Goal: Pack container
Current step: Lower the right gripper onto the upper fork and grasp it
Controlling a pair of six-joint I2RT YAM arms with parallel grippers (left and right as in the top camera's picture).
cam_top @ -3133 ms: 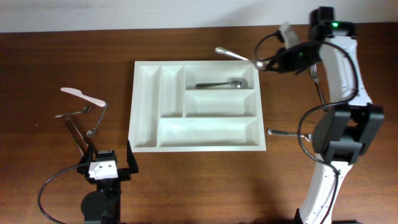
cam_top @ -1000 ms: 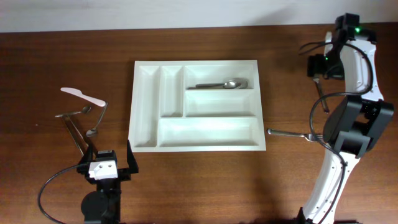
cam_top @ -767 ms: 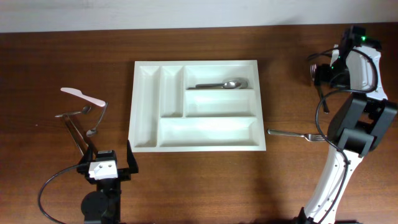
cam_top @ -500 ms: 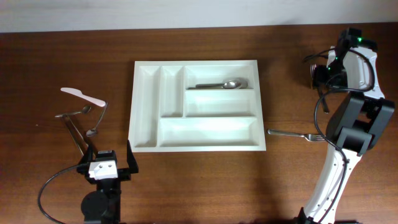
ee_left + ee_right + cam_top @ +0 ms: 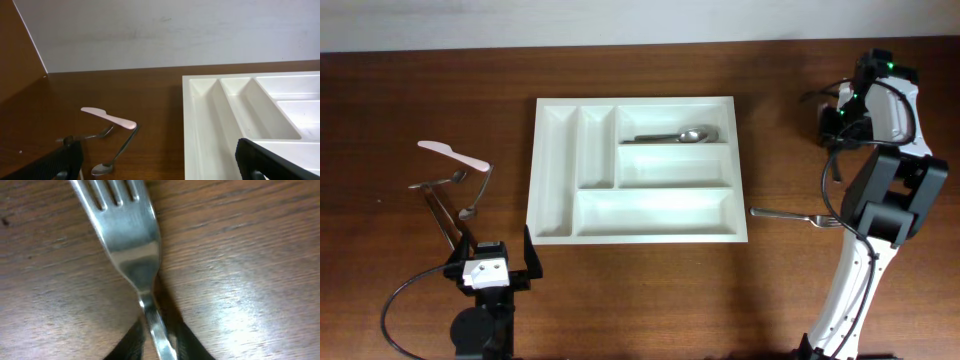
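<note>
The white container (image 5: 533, 180) lies in the middle of the table, and its left rim (image 5: 192, 130) shows in the left wrist view. A metal spoon (image 5: 680, 135) rests in its top long compartment. At the far right, my right gripper (image 5: 835, 125) is down on the table over a metal fork (image 5: 834, 162). Up close, the fork (image 5: 131, 235) lies flat on the wood, and my right gripper (image 5: 157, 342) has a dark finger (image 5: 127, 342) on each side of its handle. My left gripper (image 5: 488, 262) stands open and holds nothing, near the table's front left.
A second fork (image 5: 790, 215) lies right of the container's lower corner. At the left lie a white plastic knife (image 5: 450, 153), a spoon (image 5: 475, 195) and other metal cutlery (image 5: 438, 210). In the left wrist view the knife (image 5: 107, 117) and spoon (image 5: 117, 155) sit ahead.
My right arm swung from the container's top right corner to the fork at the far right, came down over it, and its fingers are closing on the handle. The left arm has not moved.
</note>
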